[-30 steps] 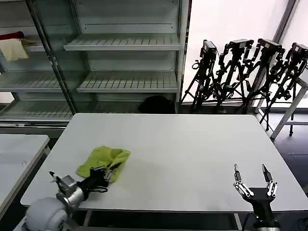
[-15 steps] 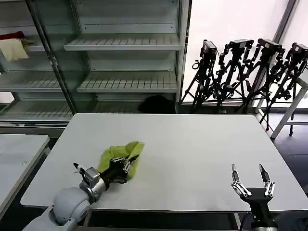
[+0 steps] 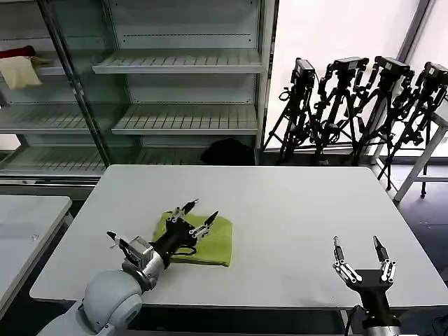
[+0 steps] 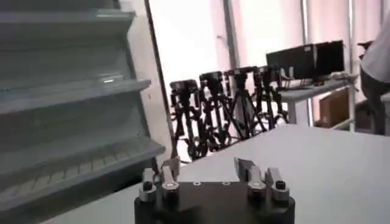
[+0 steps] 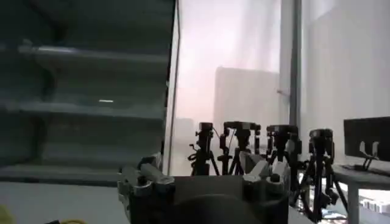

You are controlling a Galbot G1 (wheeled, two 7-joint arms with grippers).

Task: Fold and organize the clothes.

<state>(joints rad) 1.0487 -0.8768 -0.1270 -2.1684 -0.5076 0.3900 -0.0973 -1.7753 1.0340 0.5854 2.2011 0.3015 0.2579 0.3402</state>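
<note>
left gripper (image 3: 197, 218) is seen over the lime-green t-shirt (image 3: 210, 243) in the head view, its two fingers spread apart with nothing clamped between them; the fingertips are raised above the cloth, and whether the lower finger brushes the fabric cannot be told. the t-shirt is laid as a flat, folded rectangle on the white table (image 3: 280, 203), in the left front part of the tabletop, near the front edge; the print on it cannot be made out. the left arm is reached in from the front left corner of the table, with its rounded grey shell low in the head view. in the left wrist view the left gripper (image 4: 208, 167) is shown with its fingers parted, pointed across the table toward a row of black tripods (image 4: 225, 106). right gripper (image 3: 359, 245) is held at the front right edge of the table, well apart from the t-shirt, its fingers pointing up and spread wide, with nothing held. in the right wrist view the right gripper (image 5: 201, 170) is shown parted as well. behind the table, metal shelving (image 3: 182, 91) is stood, and the tripods (image 3: 364, 105) are lined up against the bright wall at the right.
</note>
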